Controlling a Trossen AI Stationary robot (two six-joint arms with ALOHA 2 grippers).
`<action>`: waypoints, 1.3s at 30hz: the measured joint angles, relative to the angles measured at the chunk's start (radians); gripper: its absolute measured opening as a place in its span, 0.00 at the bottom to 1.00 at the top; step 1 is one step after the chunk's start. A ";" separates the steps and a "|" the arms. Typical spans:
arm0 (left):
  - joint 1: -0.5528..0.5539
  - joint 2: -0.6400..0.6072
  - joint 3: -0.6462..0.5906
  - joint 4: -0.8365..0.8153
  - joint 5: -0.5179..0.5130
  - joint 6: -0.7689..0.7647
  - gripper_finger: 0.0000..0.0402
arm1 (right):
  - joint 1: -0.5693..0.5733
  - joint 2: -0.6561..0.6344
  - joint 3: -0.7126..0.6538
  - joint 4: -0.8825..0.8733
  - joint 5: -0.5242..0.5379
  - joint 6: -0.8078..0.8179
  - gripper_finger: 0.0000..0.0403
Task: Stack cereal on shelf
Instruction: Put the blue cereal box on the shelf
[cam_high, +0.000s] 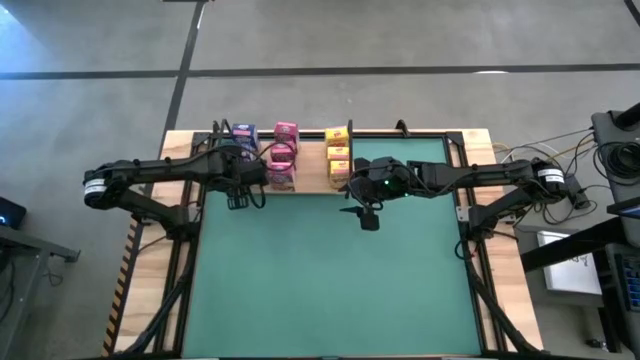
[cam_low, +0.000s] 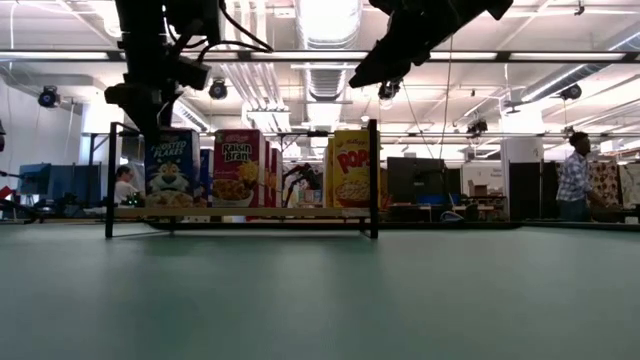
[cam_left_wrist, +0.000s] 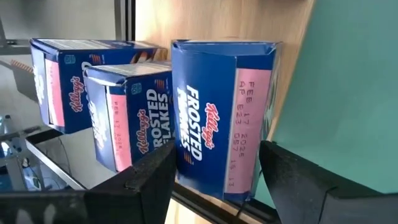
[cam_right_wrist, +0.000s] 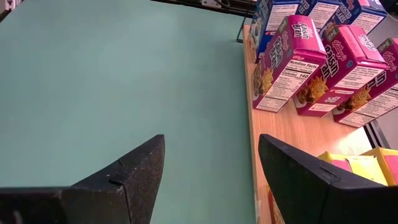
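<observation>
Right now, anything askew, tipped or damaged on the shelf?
Nothing stands out. The blue boxes, pink boxes and yellow boxes all stand upright in three colour rows on the shelf. The left end effector is open around the front blue box; the right end effector is open and empty.

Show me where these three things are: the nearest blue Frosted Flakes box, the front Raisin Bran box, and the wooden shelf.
Nearest blue Frosted Flakes box (cam_left_wrist: 217, 118): left wrist view, on its printed front face.
Front Raisin Bran box (cam_low: 237, 168): low view, on its front panel.
Wooden shelf (cam_right_wrist: 298, 134): right wrist view, on bare wood before the pink boxes.
</observation>
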 joint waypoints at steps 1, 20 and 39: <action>0.000 0.000 0.002 -0.001 0.000 0.000 0.53 | 0.000 0.000 0.000 0.000 0.000 0.000 0.62; -0.001 -0.013 0.257 0.070 -0.007 -0.155 0.53 | 0.000 0.000 0.000 -0.001 0.000 0.007 0.62; 0.001 -0.024 0.055 0.225 -0.078 -0.523 0.20 | 0.000 0.000 0.000 -0.001 0.000 0.007 0.62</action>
